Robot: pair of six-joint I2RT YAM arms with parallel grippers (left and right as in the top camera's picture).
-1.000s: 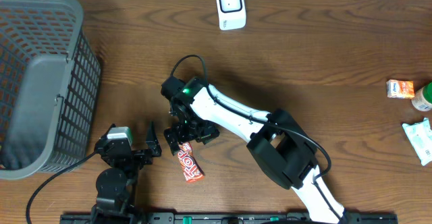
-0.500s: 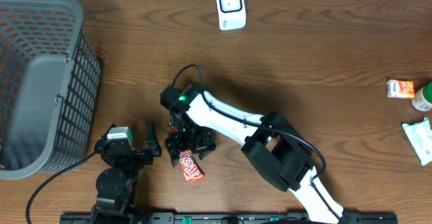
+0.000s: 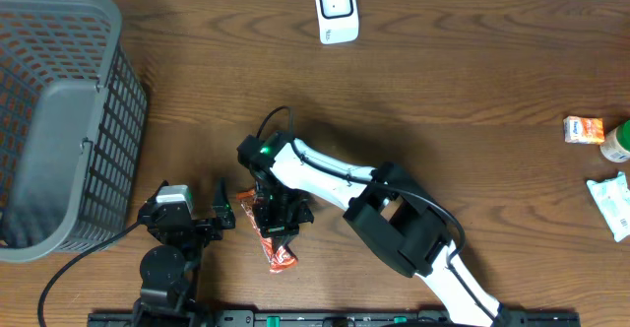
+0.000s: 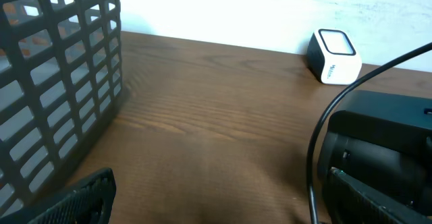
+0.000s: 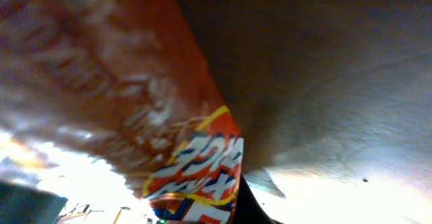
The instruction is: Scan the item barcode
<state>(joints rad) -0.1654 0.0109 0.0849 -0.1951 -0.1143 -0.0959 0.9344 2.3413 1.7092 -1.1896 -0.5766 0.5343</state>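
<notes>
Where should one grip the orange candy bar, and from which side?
Grip the candy bar across its narrow width, near the middle, coming straight down from above: it lies flat on the table, long and thin. The right gripper is shut on it there.

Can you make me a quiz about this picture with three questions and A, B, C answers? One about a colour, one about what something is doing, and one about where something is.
1. What colour is the basket?
A. Yellow. B. Pink. C. Grey.
2. What is the right tool doing?
A. Pinching the candy bar. B. Hanging wide open. C. Reaching into the basket.
3. Where is the scanner?
A. In the basket. B. At the table's far edge. C. Beside the candy bar.

Answers: 1 C, its mesh is grey all over. 2 A, the tool is shut with the orange wrapper between its fingers. 3 B, it sits alone by the far edge.
</notes>
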